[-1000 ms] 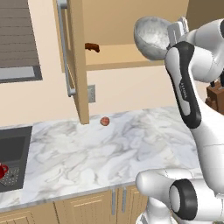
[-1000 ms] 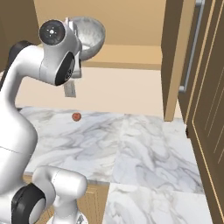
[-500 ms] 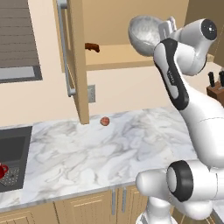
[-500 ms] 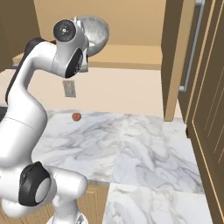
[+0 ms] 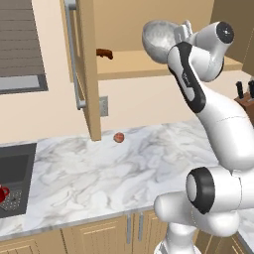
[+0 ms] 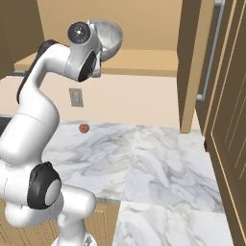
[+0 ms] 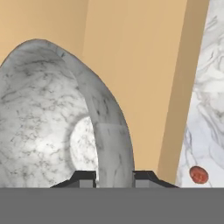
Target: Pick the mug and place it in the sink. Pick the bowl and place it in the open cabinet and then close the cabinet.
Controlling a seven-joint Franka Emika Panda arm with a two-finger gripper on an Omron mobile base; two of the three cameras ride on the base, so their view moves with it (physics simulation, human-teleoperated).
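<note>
Already dropped in the sink [image 5: 15, 163] — mug [image 5: 3, 193]. Now pinching bowl [image 7: 65, 127] rim in gripper [image 7: 114, 177], just above cabinet [image 5: 87, 74] shelf — placing, closing left.

The open cabinet [image 6: 144, 62] shelf holds a small brown object beside the bowl [image 5: 159, 39], its doors flanking the gap.

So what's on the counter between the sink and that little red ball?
Nothing: in the left base view bare marble counter runs from the sink to the ball.
</note>
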